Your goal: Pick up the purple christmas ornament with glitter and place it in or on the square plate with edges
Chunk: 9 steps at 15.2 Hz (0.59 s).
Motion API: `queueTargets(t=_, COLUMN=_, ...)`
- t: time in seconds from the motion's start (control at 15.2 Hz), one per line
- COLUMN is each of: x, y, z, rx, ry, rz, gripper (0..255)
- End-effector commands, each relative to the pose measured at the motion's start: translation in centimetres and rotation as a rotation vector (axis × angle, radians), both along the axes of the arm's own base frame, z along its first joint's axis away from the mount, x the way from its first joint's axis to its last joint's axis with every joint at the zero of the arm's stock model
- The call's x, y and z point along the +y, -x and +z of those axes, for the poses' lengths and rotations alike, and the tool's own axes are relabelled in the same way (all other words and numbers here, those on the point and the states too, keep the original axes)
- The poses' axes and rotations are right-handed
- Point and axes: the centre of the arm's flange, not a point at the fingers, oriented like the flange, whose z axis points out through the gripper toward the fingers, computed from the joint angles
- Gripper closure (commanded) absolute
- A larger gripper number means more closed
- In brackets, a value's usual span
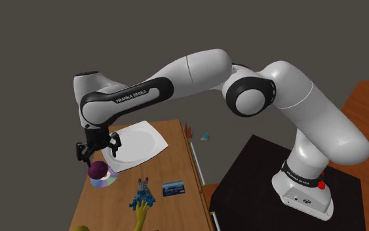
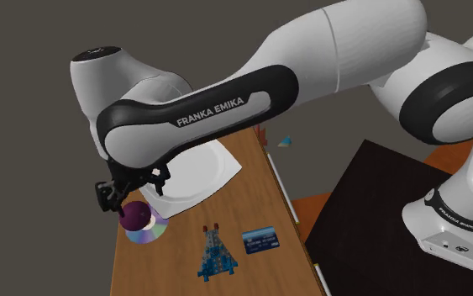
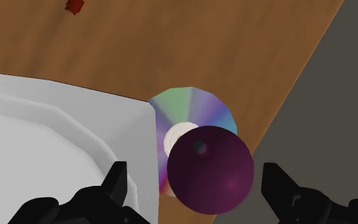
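Observation:
A dark purple ball ornament (image 1: pixel 98 170) (image 2: pixel 135 216) sits over a shiny disc (image 1: pixel 105 180) on the wooden table, just off a corner of the white square plate (image 1: pixel 137 141) (image 2: pixel 194 172). My black gripper (image 1: pixel 97 152) (image 2: pixel 134 192) hangs right above the ornament and is open. In the wrist view the ornament (image 3: pixel 210 167) lies between the gripper's (image 3: pixel 195 175) spread fingers without touching either, and the plate (image 3: pixel 44 140) lies beside one finger. The ornament rests on the disc (image 3: pixel 193 108).
A blue toy figure (image 1: pixel 143 195) (image 2: pixel 216 255) and a blue card (image 1: pixel 174 189) (image 2: pixel 260 240) lie on the table nearer the stand. A yellow object (image 1: pixel 140 213) pokes in at the shoulder view's bottom. The table edge (image 3: pixel 285 102) runs close beside the ornament.

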Motion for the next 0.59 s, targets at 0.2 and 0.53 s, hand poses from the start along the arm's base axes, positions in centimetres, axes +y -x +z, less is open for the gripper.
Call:
queueTargets(t=0.2, x=1.0, y=0.2, z=-2.6, rx=0.017, ry=-0.001, rz=-0.01, gripper=0)
queueTargets(t=0.53, x=1.4, y=0.4, z=-4.5, rx=0.017, ry=-0.001, rz=-0.01, gripper=0)
